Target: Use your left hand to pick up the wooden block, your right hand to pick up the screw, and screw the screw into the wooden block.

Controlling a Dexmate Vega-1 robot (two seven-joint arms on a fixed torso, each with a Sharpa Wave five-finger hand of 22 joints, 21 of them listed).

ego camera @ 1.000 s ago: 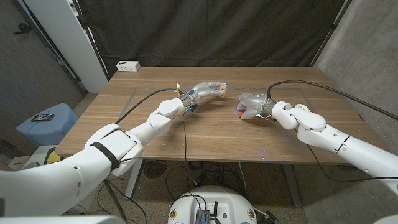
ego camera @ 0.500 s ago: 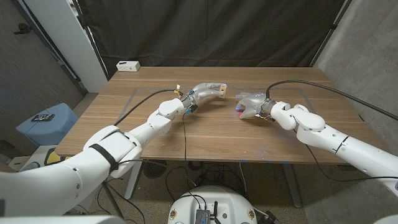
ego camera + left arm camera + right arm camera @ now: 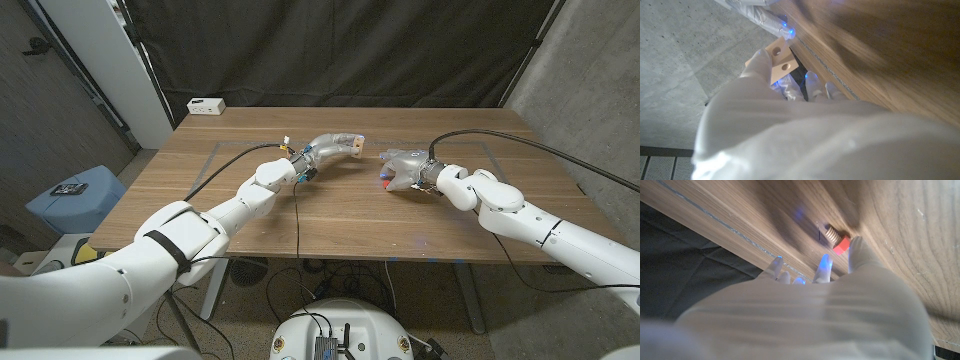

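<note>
My left robot hand point(image 3: 335, 143) is raised over the middle of the desk point(image 3: 340, 215), fingers clamped on the wooden block point(image 3: 357, 142); the left wrist view shows the wooden block point(image 3: 778, 60) pale, with a round hole in its face, pinched at the fingertips. At the desk's far left corner sits a small white box point(image 3: 206, 105). My right robot hand point(image 3: 403, 167) is low over the desk to the right of the block. The right wrist view shows the screw point(image 3: 837, 238), red-headed with a tan threaded shank, at the tip of one finger point(image 3: 858, 250); I cannot tell whether it is actually gripped.
</note>
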